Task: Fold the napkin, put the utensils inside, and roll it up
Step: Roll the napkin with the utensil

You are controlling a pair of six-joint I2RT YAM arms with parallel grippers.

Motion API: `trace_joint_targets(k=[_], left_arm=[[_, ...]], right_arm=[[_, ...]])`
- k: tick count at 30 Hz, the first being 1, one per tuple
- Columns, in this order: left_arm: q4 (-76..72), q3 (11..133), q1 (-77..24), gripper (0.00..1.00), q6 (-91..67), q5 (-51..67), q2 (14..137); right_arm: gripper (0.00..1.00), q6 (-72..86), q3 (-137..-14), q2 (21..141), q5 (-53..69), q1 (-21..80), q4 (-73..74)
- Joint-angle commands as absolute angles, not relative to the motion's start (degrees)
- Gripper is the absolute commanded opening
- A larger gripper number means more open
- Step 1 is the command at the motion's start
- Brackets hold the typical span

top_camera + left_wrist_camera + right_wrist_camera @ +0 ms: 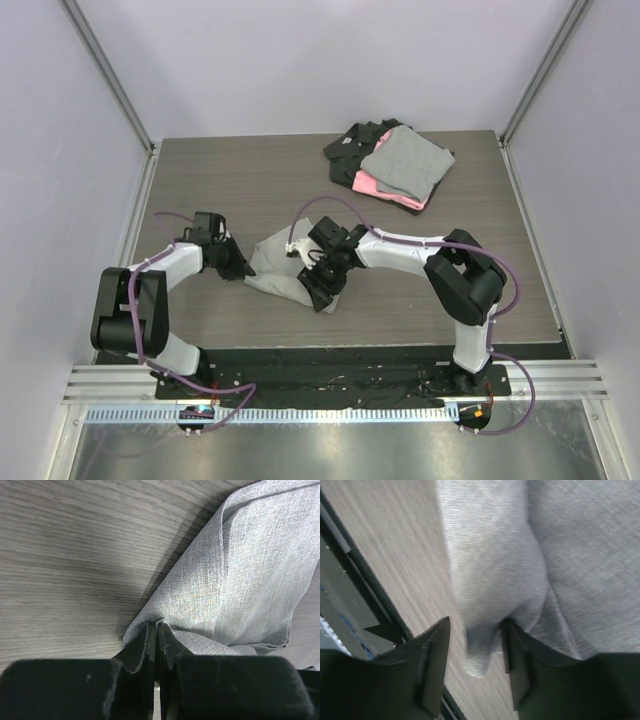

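I find the napkin (pixel 276 264) bunched mid-worktop (pixel 250 190) between both arms, its left corner pinched in the left tool (pixel 154 628), while the right tool (pixel 475 625) stands spread astride its near-right fold, not yet clamped.

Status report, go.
Left pincer shut on napkin edge. Right pincer open astride a fold. No utensils visible. Cloth stack far side, not obstructing.

A grey wood-grain table (pixel 240 180) is enclosed by pale walls (pixel 300 60); a metal rail (pixel 90 385) is fixed along its near edge.
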State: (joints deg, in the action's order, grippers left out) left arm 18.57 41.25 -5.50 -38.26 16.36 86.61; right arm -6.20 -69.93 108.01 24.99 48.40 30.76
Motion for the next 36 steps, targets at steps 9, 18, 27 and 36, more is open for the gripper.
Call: trace_joint_targets(k=[9, 18, 27, 36], left_arm=[[20.3, 40.4, -5.4, 0.00, -36.1, 15.3, 89.6], [19.6, 40.3, -5.5, 0.01, -36.6, 16.3, 89.4], [19.2, 40.8, -5.4, 0.02, -36.7, 16.8, 89.5], [18.5, 40.4, -5.4, 0.02, -36.7, 17.4, 89.7]], right_arm=[[0.75, -7.7, -81.5, 101.8, 13.1, 51.0, 36.0], [0.74, -14.0, -78.5, 102.6, -7.3, 62.3, 17.9], [0.72, -16.2, -79.0, 111.3, -9.6, 65.2, 13.1], [0.70, -17.7, -78.7, 115.2, -10.5, 65.3, 12.4]])
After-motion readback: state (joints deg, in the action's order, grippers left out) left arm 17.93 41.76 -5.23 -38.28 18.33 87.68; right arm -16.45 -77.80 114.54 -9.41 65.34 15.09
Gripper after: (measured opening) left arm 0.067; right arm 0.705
